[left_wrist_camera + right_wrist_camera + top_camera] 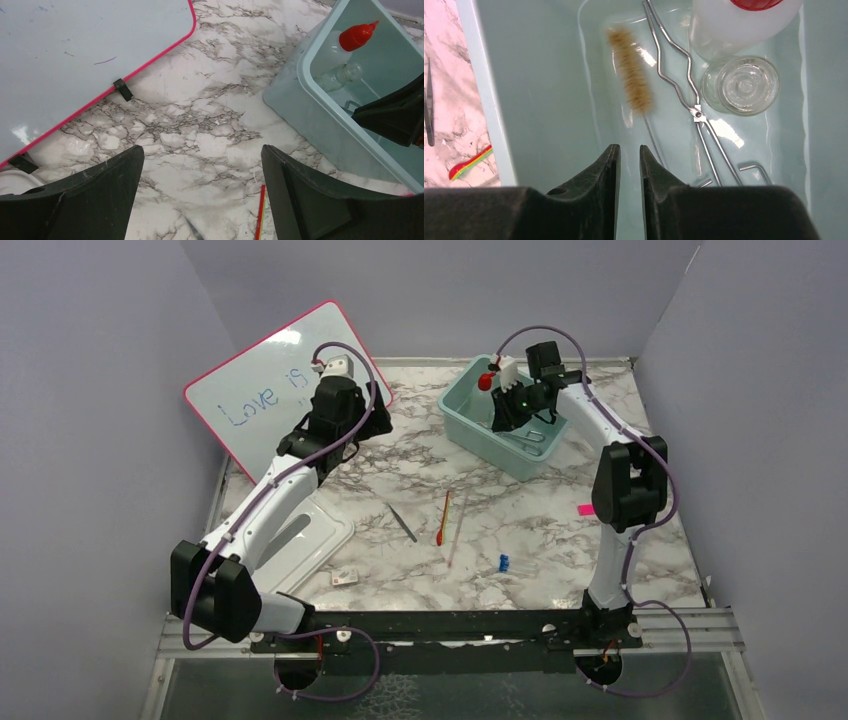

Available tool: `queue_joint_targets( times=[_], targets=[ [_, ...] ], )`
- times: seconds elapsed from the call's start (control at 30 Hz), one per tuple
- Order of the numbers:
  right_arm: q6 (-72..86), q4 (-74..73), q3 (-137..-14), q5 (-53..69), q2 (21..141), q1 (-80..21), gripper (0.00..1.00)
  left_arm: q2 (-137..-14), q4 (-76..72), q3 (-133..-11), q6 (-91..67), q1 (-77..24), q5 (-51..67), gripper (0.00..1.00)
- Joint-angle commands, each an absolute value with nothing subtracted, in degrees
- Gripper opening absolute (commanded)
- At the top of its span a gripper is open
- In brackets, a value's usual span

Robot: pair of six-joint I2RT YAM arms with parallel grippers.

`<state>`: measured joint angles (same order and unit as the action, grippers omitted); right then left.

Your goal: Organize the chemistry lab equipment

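A teal bin [468, 430] stands at the back right of the marble table. Inside it lie a brown-bristle brush [631, 75], metal scissor-like forceps [681, 85], a clear squeeze bottle [744, 22] with a red nozzle cap [356, 36] and a round glass piece [742, 85]. My right gripper [629, 150] hangs inside the bin, open by a narrow gap with nothing in it, just short of the brush's wire handle. My left gripper [202, 155] is wide open and empty above the table near the whiteboard. Tweezers [403, 523], a thin red stick [444, 517] and a clear rod [458, 530] lie mid-table.
The pink-framed whiteboard [270, 380] leans at the back left. A white tray [315, 535] lies under the left arm. A small blue piece [504, 562], a pink scrap [585, 509] and a small flat item [344, 579] lie near the front.
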<state>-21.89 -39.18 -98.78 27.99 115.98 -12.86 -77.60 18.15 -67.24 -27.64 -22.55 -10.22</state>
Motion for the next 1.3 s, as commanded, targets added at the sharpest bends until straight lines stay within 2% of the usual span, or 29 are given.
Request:
queue_joint_targets(
  times=[0.0,0.37,0.53,0.7,0.97,1.27],
  targets=[
    [-20.87,-39.51,-99.62,28.33,115.27,-13.18,0.27,-77.83,17.55,-66.62,-28.63,-21.77,-7.64,0.90],
    [-6.03,-30.55,-94.98,21.02,100.53,-16.65,0.39,-75.42,18.06,-61.40,-31.24,-21.01,-6.07,0.89],
    [1.36,-26.62,-89.22,9.49,93.82,-25.74,0.42,-72.62,19.25,-56.83,-34.17,-20.75,-7.09,0.86],
    [9.51,-22.03,-80.95,1.94,90.22,-38.04,0.43,-67.03,21.75,-54.94,-35.55,-20.40,-15.28,0.85],
    [18.33,-23.02,-76.54,-4.43,98.08,-54.20,0.53,-56.51,23.58,-53.98,-32.96,-20.21,-25.66,0.86],
    [22.89,-26.80,-83.50,-8.32,112.58,-59.85,0.54,-54.27,23.92,-54.15,-30.83,-20.30,-27.89,0.87]
  ],
)
